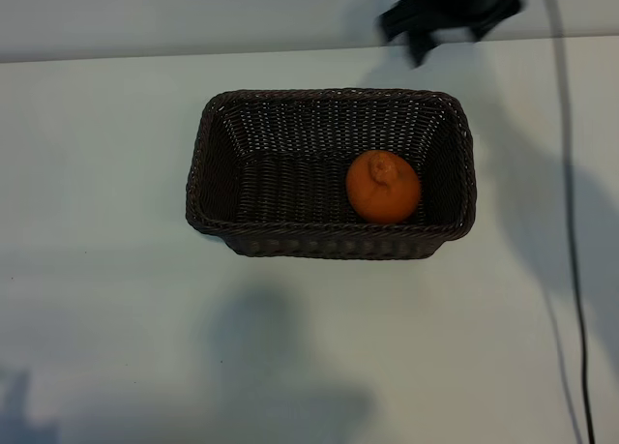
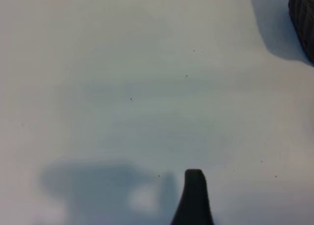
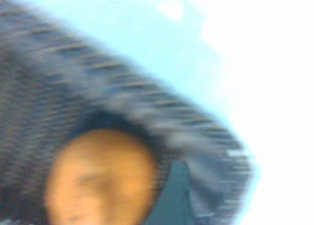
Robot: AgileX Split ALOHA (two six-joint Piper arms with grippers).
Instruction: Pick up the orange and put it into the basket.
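Note:
The orange (image 1: 383, 187) lies inside the dark woven basket (image 1: 329, 97), toward its right end, stem end up. Nothing touches it. My right gripper (image 1: 426, 26) is a dark blur at the far edge of the table, above and behind the basket's right corner. In the right wrist view the orange (image 3: 100, 178) rests under the basket rim (image 3: 147, 107), and one finger (image 3: 172, 195) stands beside it, apart from it, jaws open and empty. My left gripper shows a single dark finger (image 2: 194, 198) over bare table, holding nothing, with a basket corner (image 2: 303, 19) far off.
The basket stands mid-table on a white tabletop (image 1: 106, 299). A dark cable (image 1: 573, 231) runs down the right side. Arm shadows fall on the table in front of the basket.

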